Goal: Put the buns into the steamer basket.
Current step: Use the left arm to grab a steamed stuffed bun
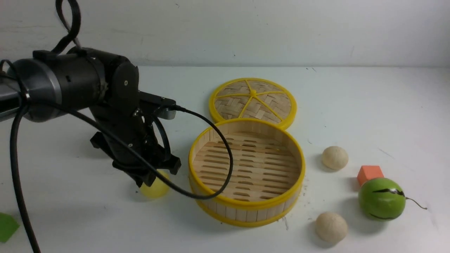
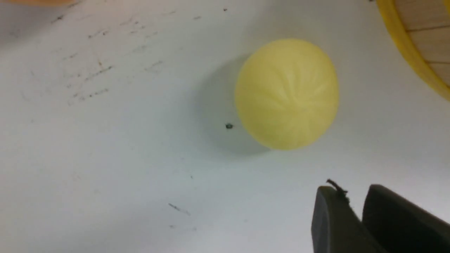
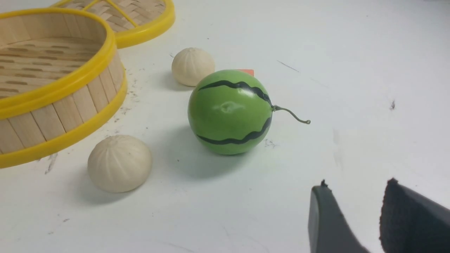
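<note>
Hovering near yellow bun (image 2: 286, 93) with left fingers (image 2: 334, 221) slightly parted, empty. Right fingers (image 3: 330, 221) parted, empty. Two white buns (image 1: 335, 157) (image 1: 331, 227), one basket (image 1: 246, 205).

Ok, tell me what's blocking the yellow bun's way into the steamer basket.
Nothing on the table: bare surface separates the yellow bun from the steamer basket. Only the basket's upright wall must be cleared, and the left arm's black cable appears to loop across its left rim.

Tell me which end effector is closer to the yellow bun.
Left. The left end effector hovers right by the yellow bun; the right end effector sits beyond the steamer basket, near the green ball.
</note>
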`<state>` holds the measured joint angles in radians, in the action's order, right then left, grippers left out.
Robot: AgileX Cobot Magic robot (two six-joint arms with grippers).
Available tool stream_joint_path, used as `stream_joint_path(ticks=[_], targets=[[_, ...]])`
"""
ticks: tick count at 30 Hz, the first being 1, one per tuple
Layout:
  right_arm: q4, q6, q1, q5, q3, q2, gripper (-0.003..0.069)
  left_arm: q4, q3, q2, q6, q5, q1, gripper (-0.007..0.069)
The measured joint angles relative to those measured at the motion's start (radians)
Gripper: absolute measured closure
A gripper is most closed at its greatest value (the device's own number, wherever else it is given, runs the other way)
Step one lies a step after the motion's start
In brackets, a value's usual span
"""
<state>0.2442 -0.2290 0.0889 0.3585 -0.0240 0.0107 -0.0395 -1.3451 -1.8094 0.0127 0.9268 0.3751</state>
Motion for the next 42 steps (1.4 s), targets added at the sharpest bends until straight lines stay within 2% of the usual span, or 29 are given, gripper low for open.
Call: stream_joint_path(ticks=[3,6,15,42], targets=[[0.0,0.0,0.0,0.0,0.0,0.0,0.0419,-0.033,-0.001,-0.024,0.001,-0.04,0.0,0.0374],[0.0,0.0,0.0,0.0,0.0,0.0,0.0419,-0.041,-0.001,-0.037,0.003,-0.072,0.0,0.0344],[0.0,0.0,0.0,0.0,0.0,0.0,0.0419,-0.043,-0.001,-0.058,0.003,-0.131,0.0,0.0386],[0.0,0.0,0.0,0.0,0.0,0.0,0.0419,-0.073,-0.003,-0.108,0.003,-0.19,0.0,0.0386]])
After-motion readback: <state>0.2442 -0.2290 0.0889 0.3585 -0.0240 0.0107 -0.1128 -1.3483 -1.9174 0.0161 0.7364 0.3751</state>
